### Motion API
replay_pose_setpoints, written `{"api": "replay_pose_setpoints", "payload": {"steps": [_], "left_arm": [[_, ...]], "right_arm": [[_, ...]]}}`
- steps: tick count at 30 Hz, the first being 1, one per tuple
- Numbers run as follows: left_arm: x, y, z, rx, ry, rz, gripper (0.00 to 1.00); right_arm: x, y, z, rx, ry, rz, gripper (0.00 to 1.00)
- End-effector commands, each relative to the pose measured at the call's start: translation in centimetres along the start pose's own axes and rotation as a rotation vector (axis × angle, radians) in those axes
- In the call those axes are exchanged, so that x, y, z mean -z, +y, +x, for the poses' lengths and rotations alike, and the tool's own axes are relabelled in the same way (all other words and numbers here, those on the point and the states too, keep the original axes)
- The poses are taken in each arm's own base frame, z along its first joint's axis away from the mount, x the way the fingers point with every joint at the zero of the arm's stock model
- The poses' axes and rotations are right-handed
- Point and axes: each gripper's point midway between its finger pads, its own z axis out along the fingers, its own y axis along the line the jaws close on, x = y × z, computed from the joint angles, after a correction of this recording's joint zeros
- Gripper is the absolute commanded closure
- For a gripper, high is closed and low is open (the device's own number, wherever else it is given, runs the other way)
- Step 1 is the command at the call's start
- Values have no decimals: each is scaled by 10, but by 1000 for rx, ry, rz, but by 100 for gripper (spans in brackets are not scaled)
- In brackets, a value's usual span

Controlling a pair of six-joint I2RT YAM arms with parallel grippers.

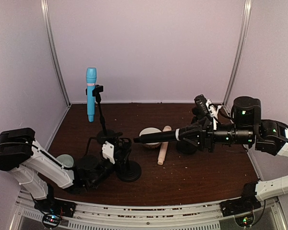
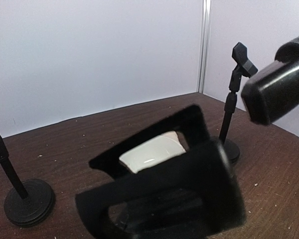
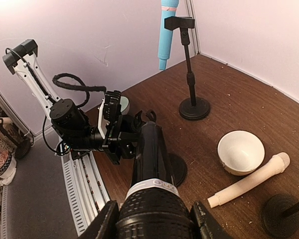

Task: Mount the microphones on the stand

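Note:
My right gripper [image 3: 154, 215] is shut on the head of the black microphone [image 3: 152, 154], held level above the table. Its butt end [image 1: 138, 140] points left, close to the clip of a black stand [image 1: 129, 171]. My left gripper [image 1: 119, 152] is shut on that stand's stem just below its clip. In the left wrist view the stand's clip [image 2: 199, 164] fills the foreground and the black microphone's butt [image 2: 279, 84] hangs at upper right. The light blue microphone [image 1: 90, 93] stands upright, clipped in the back-left stand [image 3: 193, 107]. The cream microphone [image 1: 163, 144] lies flat on the table.
A white bowl [image 1: 149, 131] sits beside the cream microphone, under the black one. A third stand [image 2: 231, 112], its clip bare, is at the right, with its base [image 1: 186, 147] under my right arm. A pale green bowl [image 1: 65, 160] lies by my left arm. Walls close three sides.

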Motion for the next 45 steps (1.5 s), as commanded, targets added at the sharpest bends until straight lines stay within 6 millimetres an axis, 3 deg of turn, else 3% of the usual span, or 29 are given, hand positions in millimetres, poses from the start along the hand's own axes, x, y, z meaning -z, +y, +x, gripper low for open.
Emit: {"api": "replay_pose_setpoints", "payload": {"steps": [1,16,22,30,45], "left_arm": [[-4,-15,-17,54,-50,56,100],[-10,-21,-15,40,-4,60,100],[-10,-23,-15,49,5,70,100],[-9,-26,-16,39,-4,89,100],[-8,-34,-22,47,-25,121,100]], "right_arm": [[3,13,-20,42,-48,-45,100],[-20,13,-14,101,11,-7,100],[-26,26,-12,223,68,-2,100],[-36,39,6,380,190,-56,100],[-68,40,34,216,246,-55,100]]}}
